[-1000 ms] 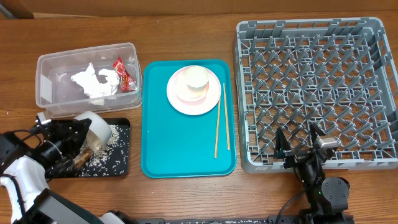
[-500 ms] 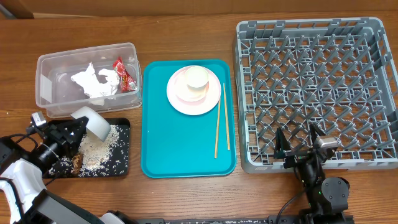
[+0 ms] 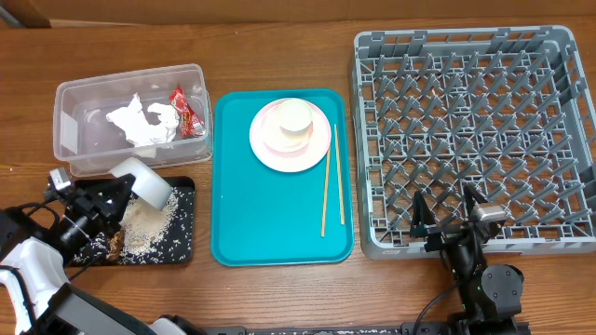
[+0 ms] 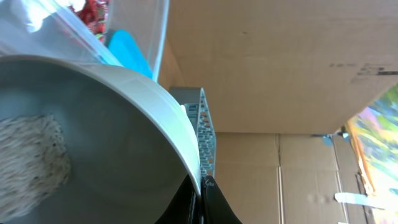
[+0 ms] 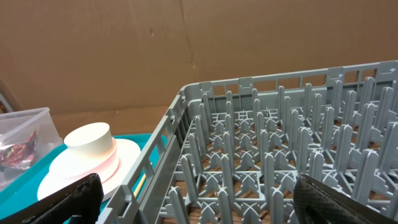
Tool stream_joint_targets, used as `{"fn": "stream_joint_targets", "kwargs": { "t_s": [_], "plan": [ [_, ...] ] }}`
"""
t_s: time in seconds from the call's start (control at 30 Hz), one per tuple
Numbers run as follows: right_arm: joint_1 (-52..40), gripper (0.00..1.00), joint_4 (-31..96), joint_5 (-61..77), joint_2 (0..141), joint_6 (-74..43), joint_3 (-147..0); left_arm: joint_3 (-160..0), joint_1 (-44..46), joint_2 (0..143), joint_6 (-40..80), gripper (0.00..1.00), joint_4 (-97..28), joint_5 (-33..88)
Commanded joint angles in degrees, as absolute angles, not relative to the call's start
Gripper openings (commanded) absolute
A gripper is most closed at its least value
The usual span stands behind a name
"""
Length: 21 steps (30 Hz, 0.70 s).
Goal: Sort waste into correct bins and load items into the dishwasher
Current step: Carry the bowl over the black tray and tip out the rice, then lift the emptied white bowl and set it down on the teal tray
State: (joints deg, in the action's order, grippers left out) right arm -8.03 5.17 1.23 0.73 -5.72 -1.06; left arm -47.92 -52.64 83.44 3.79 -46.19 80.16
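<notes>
Pinching bowl (image 3: 144,181) rim, end effector (image 3: 117,191) overhangs black tray (image 3: 191,233).

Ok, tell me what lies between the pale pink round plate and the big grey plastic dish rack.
Two thin wooden chopsticks, lying side by side on the teal rectangular serving tray. The overhead view shows it.

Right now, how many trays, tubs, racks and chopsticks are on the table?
Trays: 2, the teal tray and the black tray
Tubs: 1, the clear tub
Racks: 1, the grey dish rack
Chopsticks: 2
Total: 6
</notes>
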Motion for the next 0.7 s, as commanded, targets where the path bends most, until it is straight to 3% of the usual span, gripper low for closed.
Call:
{"fn": "stream_joint_targets", "kwargs": {
  "t_s": [0.0,0.27,0.67],
  "plan": [
    [-8.4,1.0,4.82,0.91,0.38,-5.37,-0.47,-47.72,-52.97,83.59,0.56,0.04,-46.81,84.27],
    [-8.4,1.0,4.82,0.91,0.38,-5.37,-0.47,-47.72,-54.78,83.59,-3.38,0.04,-49.82,90.61],
    [-8.4,1.0,4.82,0.91,0.38,-5.37,-0.47,-47.72,-57.71,83.59,-11.64,0.04,-52.05,89.38]
  ]
}}
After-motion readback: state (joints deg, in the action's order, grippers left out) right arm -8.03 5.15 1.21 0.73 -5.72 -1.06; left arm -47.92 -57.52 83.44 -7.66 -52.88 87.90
